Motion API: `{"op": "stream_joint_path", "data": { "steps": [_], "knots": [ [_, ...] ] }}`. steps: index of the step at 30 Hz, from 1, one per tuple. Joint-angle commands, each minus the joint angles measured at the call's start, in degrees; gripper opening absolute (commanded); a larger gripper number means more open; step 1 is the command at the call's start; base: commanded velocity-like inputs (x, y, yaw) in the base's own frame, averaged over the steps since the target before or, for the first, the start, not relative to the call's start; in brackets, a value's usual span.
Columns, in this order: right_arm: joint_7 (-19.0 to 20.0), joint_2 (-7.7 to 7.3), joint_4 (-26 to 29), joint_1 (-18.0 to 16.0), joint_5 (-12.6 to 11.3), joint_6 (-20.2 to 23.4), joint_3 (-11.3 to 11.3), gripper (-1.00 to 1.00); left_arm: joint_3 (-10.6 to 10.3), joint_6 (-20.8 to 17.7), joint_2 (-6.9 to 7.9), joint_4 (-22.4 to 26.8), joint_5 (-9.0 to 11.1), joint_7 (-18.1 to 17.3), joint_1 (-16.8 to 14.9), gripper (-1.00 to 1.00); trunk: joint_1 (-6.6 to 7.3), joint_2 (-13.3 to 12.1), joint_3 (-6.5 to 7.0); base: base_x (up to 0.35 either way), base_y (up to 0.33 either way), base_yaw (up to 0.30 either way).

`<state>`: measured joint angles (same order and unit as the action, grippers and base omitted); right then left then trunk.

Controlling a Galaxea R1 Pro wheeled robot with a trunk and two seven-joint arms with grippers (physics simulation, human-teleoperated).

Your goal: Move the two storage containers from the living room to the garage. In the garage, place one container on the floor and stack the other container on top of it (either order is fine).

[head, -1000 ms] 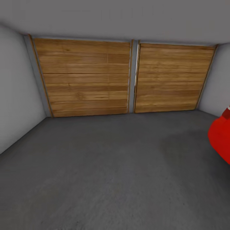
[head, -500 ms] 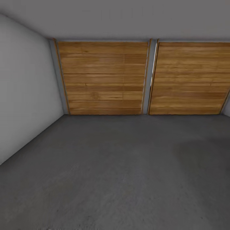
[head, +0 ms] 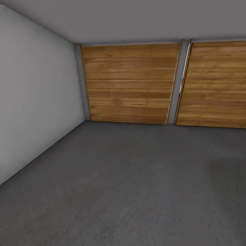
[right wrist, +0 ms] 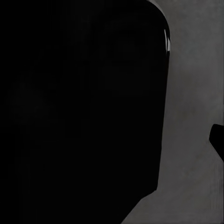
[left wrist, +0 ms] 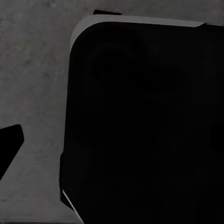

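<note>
While the robot faces the garage doors (head: 128, 83) at upper centre, bare floor (head: 123, 191) fills the lower frame; containers unseen. Finger state cannot be told from either wrist view.

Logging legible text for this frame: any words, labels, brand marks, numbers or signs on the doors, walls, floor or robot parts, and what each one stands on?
None: no text, label, number or sign can be read in any view.
The wooden panel doors show plain planks.
The white wall and grey concrete floor are unmarked.
The dark robot body in the wrist views bears no legible mark.
</note>
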<state>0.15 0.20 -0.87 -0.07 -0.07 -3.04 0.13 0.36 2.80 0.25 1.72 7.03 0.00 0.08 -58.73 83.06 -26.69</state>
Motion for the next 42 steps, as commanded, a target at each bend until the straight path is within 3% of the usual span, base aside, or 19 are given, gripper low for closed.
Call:
{"op": "stream_joint_path", "data": {
  "steps": [1, 42],
  "knots": [
    [0.02, -0.01, -0.09, -0.02, 0.01, -0.35, 0.02, 1.0, 0.04, 0.09, -0.02, 0.04, 0.49, 0.0, 0.01, 1.0, 0.0, 0.02, -0.03, 0.0, 0.0, 0.3],
    [-0.23, -0.96, -0.18, -0.02, -0.45, -2.24, -0.21, 1.0, 0.35, 0.32, -0.13, -0.05, 0.78, 0.41, 0.01, 1.0, 0.0, 0.02, -0.03, 0.0, 0.0, 0.3]
  ]
}}
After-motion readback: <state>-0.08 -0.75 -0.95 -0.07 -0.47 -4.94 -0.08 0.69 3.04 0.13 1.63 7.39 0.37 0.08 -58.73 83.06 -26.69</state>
